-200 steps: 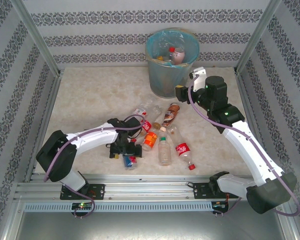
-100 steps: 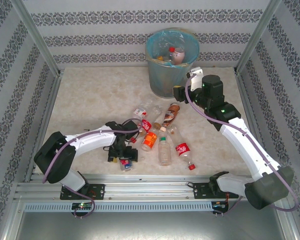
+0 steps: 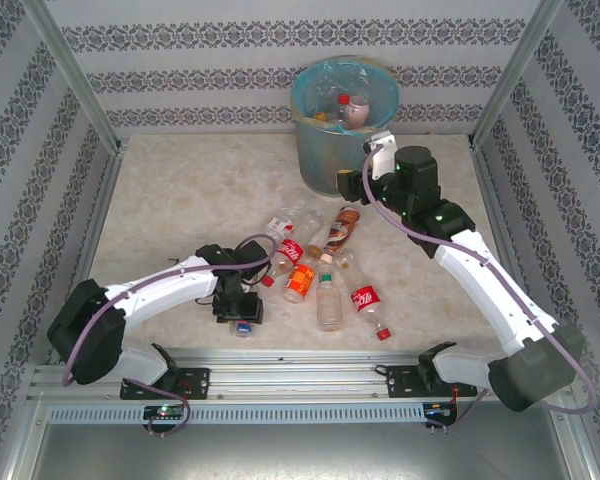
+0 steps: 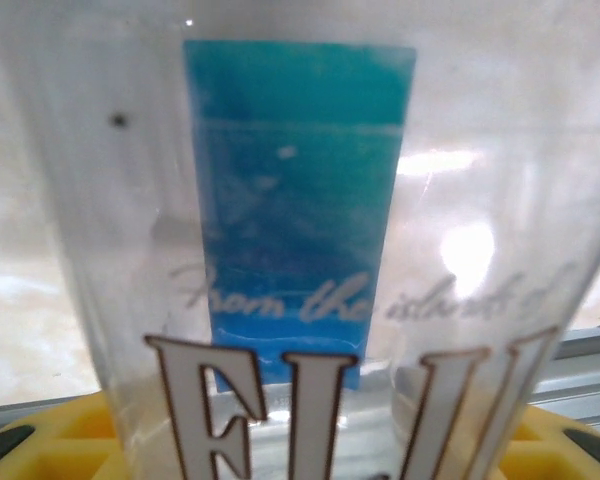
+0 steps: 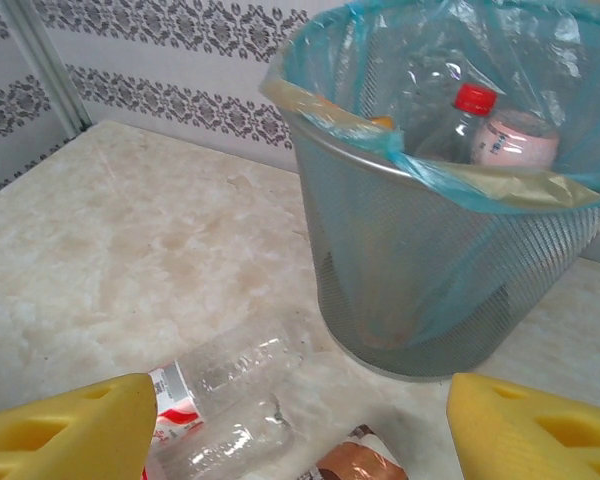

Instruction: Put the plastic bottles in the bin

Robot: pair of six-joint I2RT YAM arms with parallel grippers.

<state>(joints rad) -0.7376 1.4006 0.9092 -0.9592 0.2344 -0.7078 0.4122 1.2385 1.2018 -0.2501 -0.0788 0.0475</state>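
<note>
Bottles of this kind look empty, so judge them light, thin-walled and springy. They will dent under a hard squeeze, and their smooth round sides can roll or squirt out of a loose pinch.

Your left gripper [image 3: 238, 306] is down at the near edge of the tabletop [image 3: 180, 200], over the blue-labelled bottle [image 4: 300, 200], which lies a little apart from the others on the left arm's side. From the left wrist you see its clear body and blue label right up against the camera, with a yellow fingertip [image 4: 50, 440] at each lower corner, one on either side of it. The bottle is between the fingers, but you cannot tell whether they have clamped on it. Take hold across the labelled middle, where the wall runs straight, not at the tapering neck.

Your right gripper [image 5: 295, 392] stands open and empty on the near side of the bin [image 5: 410, 260]. A clear red-labelled bottle [image 5: 230, 385] and a brown-labelled bottle [image 5: 348, 462] lie on the tabletop just below it.

The bin sits at the far side and holds at least a red-capped bottle [image 5: 473, 98] and a pale pink bottle [image 5: 517, 140]. The other bottles [image 3: 328, 300] lie in a loose cluster mid-tabletop, some touching, so a lift there may nudge the neighbours.
</note>
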